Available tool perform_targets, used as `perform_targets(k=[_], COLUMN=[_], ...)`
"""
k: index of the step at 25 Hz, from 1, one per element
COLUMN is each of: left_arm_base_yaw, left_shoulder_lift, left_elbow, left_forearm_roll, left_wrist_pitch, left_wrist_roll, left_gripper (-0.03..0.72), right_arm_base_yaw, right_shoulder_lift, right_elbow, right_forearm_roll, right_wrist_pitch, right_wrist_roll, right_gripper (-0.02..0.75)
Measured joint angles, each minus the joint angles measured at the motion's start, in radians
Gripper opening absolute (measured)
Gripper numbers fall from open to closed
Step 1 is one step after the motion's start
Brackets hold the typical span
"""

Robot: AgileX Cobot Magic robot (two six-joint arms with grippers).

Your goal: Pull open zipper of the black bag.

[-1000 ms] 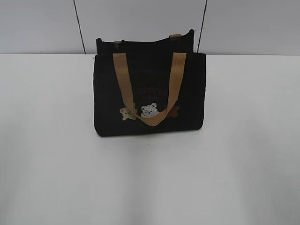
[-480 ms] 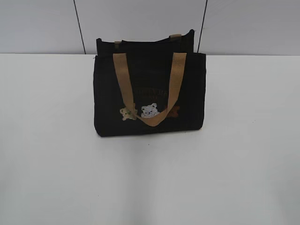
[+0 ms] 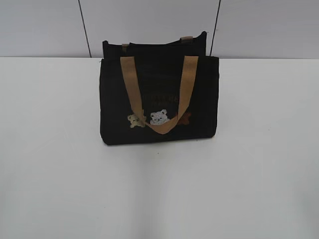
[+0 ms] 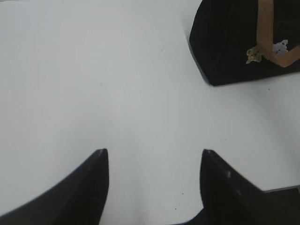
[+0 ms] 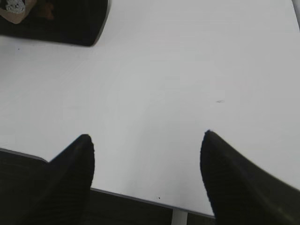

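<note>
The black bag (image 3: 158,94) stands upright at the back middle of the white table (image 3: 60,174), its tan handle hanging over the front with small bear patches below. The zipper is not visible in any view. My left gripper (image 4: 153,152) is open above bare table, and the black bag (image 4: 229,47) lies far off at its upper right. My right gripper (image 5: 146,136) is open near the table's front edge, with a corner of the black bag (image 5: 70,21) at its upper left. Neither gripper shows in the exterior view.
A grey panelled wall (image 3: 149,20) rises behind the table. The table's front edge (image 5: 140,197) runs just under my right gripper, with a dark gap below it.
</note>
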Motion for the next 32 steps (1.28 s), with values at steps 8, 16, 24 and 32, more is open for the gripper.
perform_targets(k=[8,16,24,32], left_arm_base_yaw=[0.0,0.001,0.066,0.071], left_shoulder_lift=[0.0,-0.026,-0.083,-0.083], left_elbow=[0.001,0.001,0.002,0.002], left_forearm_roll=[0.0,0.0,0.0,0.0], left_wrist_pitch=[-0.001,-0.001,-0.003,-0.003], left_wrist_roll=[0.0,0.0,0.0,0.0], left_gripper=[0.463,0.462,0.459,0.459], right_arm_base_yaw=[0.0,-0.052,-0.177,-0.19], right_shoulder_lift=[0.0,0.0,0.0,0.0], right_elbow=[0.0,0.0,0.0,0.0], right_forearm_roll=[0.0,-0.003,-0.005,-0.005], right_wrist_pitch=[0.0,-0.001,-0.004,-0.004], right_wrist_roll=[0.001,0.001,0.001,0.001], right_gripper=[0.536,0.536,0.536,0.536])
